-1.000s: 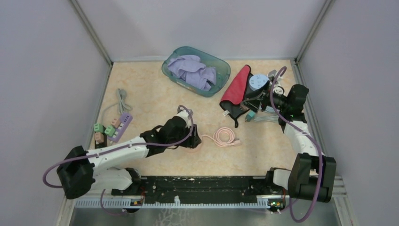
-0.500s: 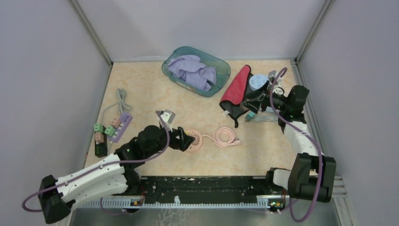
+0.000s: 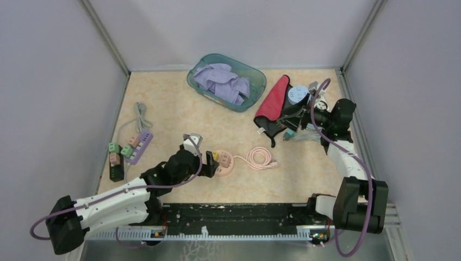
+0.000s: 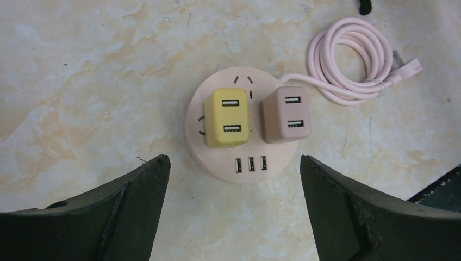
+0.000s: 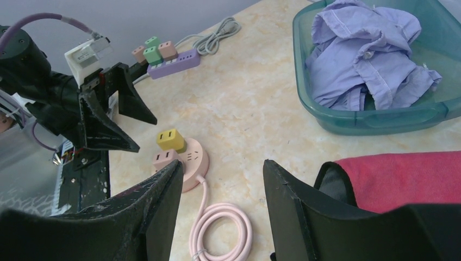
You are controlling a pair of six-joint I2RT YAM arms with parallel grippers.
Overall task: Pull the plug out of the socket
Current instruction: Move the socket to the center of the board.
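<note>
A round pink socket (image 4: 215, 163) lies flat on the table, with a yellow plug (image 4: 228, 118) and a pink plug (image 4: 286, 113) standing side by side in its top. My left gripper (image 4: 234, 159) hovers just short of the socket's near edge, open wide and empty, a finger on each side. In the top view the socket (image 3: 227, 163) sits right of the left gripper (image 3: 208, 163). My right gripper (image 3: 288, 132) hangs far right by the red cloth, open with nothing in it. The right wrist view looks back at the socket (image 5: 195, 157).
The socket's pink cable coil (image 3: 261, 159) lies to its right. A teal basin (image 3: 255, 76) with a lilac shirt stands at the back. A red cloth (image 3: 273, 98) and a blue round object (image 3: 298, 93) lie back right. A purple power strip (image 3: 138, 145) sits left.
The left arm drew back a little to the left, to the socket's edge, and its jaws opened wide. The right arm stayed put.
</note>
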